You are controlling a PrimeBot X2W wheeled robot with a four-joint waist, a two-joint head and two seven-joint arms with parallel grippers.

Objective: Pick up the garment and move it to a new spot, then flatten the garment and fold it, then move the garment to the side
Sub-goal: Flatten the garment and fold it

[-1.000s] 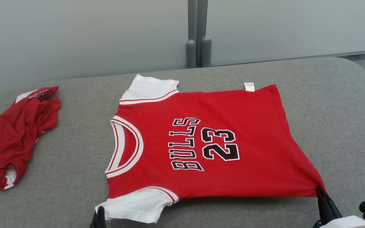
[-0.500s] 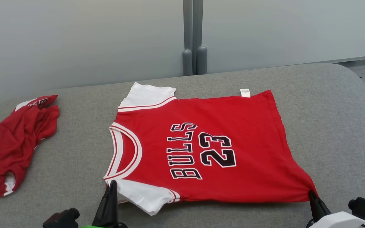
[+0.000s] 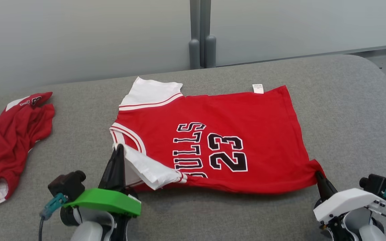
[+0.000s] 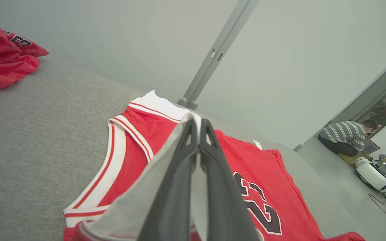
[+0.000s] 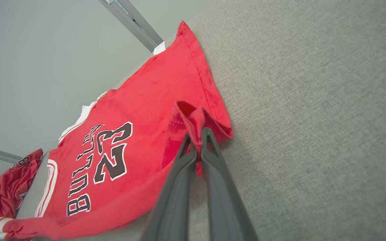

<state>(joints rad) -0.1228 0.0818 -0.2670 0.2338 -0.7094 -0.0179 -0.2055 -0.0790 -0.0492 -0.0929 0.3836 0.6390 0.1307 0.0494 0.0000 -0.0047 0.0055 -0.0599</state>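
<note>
**Fold starts along the near edge**

Against a second ago, the near white sleeve point(image 3: 149, 169) now lies turned over onto the spread garment point(image 3: 246, 127), mid-way on the grey surface point(image 3: 347, 110). The left gripper point(image 3: 119, 149) pinches that sleeve, and the right gripper point(image 3: 318, 174) is clamped on the hem corner point(image 3: 310, 167). Count: two grippers, two red tops including a crumpled garment point(image 3: 8, 144) far left, one person point(image 4: 345, 137).
</note>
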